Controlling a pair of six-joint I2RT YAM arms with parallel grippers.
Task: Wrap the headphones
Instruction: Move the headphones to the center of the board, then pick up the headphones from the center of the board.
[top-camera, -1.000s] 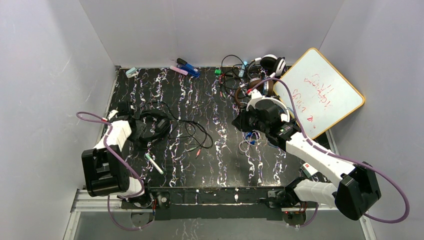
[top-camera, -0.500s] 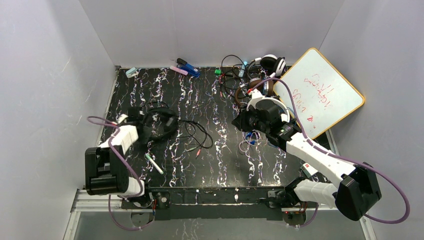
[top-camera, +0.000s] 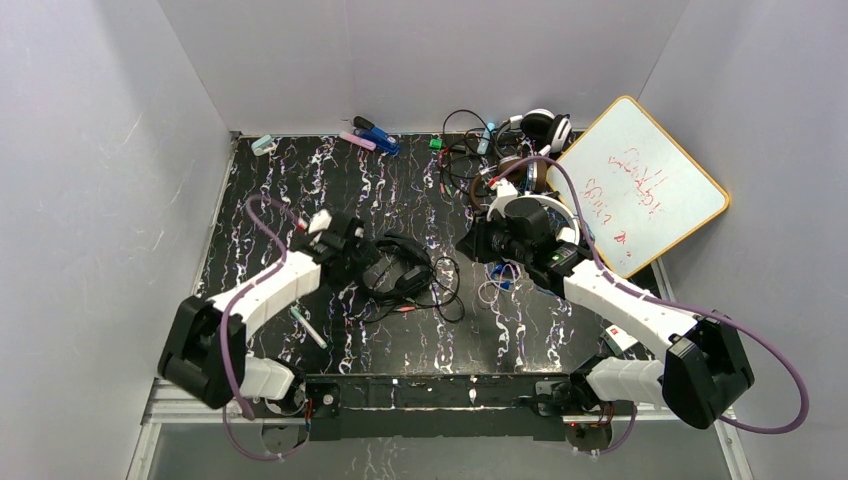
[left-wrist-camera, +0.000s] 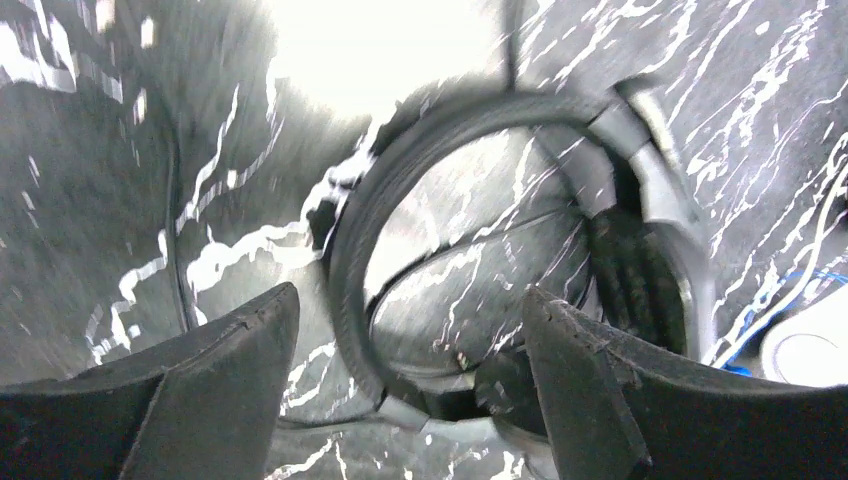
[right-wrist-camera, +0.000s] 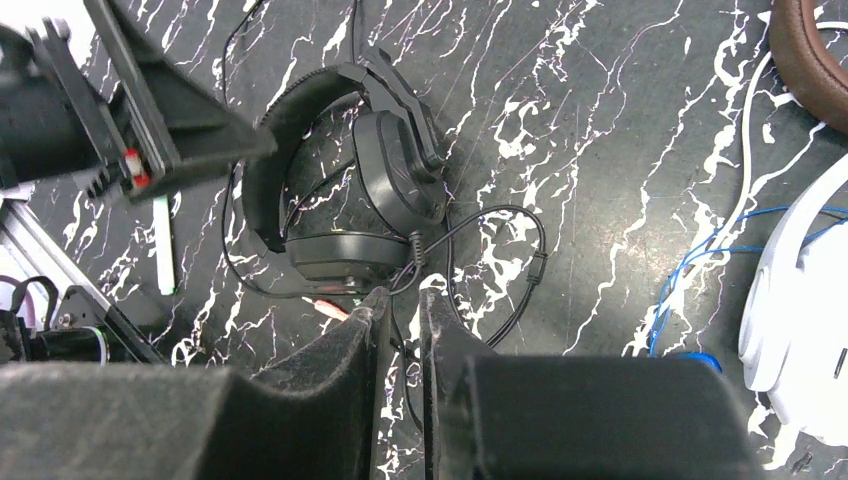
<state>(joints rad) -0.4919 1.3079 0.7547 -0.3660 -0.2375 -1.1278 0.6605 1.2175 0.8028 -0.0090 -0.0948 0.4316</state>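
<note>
From above, my left tool (top-camera: 368, 265) reaches out over the middle of the surface (top-camera: 300, 190). The black headphones (top-camera: 402, 275) lie folded just beyond its tip. Their cord (top-camera: 445, 295) sprawls in loose loops on the far side of them, towards my right tool (top-camera: 480, 247).

The left wrist picture is blurred. The left tool's fingers stand wide apart with the headband (left-wrist-camera: 348, 255) arching up between them, and neither pad seems to touch it. One ear cup (left-wrist-camera: 625, 270) sits off towards the right-hand finger.

On the right wrist, the fingers are drawn almost together, leaving only a slit. I cannot tell whether anything thin is caught in it. The black headphones lie ahead of the tip, the cord bends past just beyond it, and a red-tipped plug (right-wrist-camera: 328, 305) lies to its left. A white headset (right-wrist-camera: 800, 290) with a blue wire (right-wrist-camera: 690, 300) lies close on the tool's right.

I judge the step to be pinning the headset so that the cord can be wound. I would centre the left tool on the headband and clamp the band itself, not the cup. I would hold it low against the surface. With the right tool I would take the cord near where it leaves the cup and wind under light tension, staying clear of that blue wire.
</note>
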